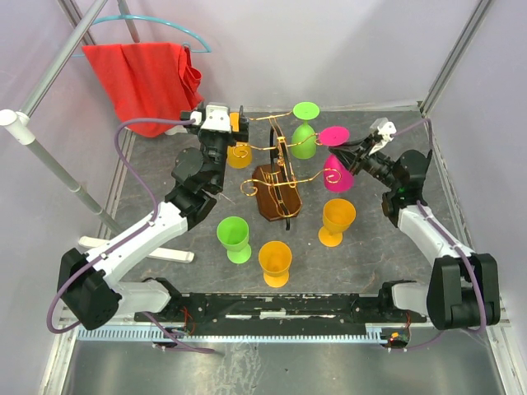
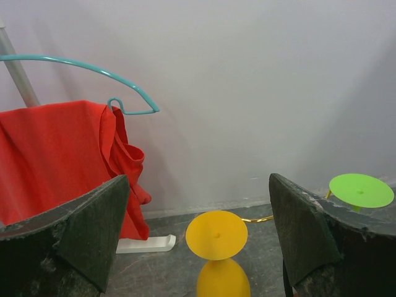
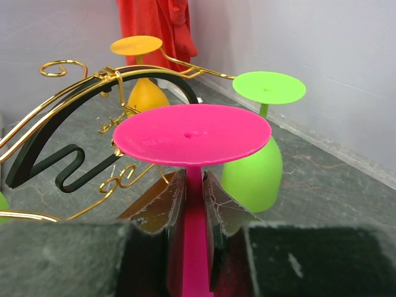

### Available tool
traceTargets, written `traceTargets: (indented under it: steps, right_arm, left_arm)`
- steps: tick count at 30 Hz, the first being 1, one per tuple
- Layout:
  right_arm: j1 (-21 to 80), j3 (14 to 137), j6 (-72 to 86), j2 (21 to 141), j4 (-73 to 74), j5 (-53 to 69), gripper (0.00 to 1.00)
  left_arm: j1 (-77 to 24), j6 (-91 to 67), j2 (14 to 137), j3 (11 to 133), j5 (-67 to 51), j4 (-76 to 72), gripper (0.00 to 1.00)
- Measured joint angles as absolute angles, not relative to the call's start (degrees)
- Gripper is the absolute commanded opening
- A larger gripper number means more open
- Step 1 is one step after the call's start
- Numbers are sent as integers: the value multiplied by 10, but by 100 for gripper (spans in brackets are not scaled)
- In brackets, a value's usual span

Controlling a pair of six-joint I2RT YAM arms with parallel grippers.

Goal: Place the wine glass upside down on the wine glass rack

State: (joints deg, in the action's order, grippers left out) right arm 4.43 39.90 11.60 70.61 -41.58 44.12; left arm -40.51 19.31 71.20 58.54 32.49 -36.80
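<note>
Right, my right gripper (image 3: 193,201) is clamped on the stem of the pink wine glass (image 1: 336,164), one finger (image 3: 162,209) pressed on each side just under the foot. The glass is upside down, foot uppermost, at the right side of the wine glass rack (image 1: 276,188), its bowl close to a gold scroll end. I cannot tell whether the stem sits in a wire arm. A green glass (image 1: 305,137) hangs inverted just beside it, and a yellow glass (image 2: 218,247) hangs inverted on the rack's far left. My left gripper (image 2: 198,238) hovers by that yellow glass with its jaws spread wide, holding nothing. Three more glasses stand upright on the table (image 1: 370,267).
</note>
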Motion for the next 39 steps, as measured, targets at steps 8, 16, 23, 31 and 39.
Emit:
traceTargets:
  steps: [8,16,23,31,39]
  right_arm:
    - [82,393,130,749,-454,439,1]
    - [103,393,122,765,-469,419,1]
    - [107,393,127,809,-503,401,1]
    - [109,395,159,861,-588,400,1]
    - [109,409,176,890,-625,404,1]
  left_arm:
    - [-405,193,715,585,325,-362,99]
    - [-405,193,720,585,325,-358,99]
    - [-405,193,720,585,329,-357,99]
    - [-405,193,729,586,335,-357,99]
    - [-405,193,744,593,340,-356,99]
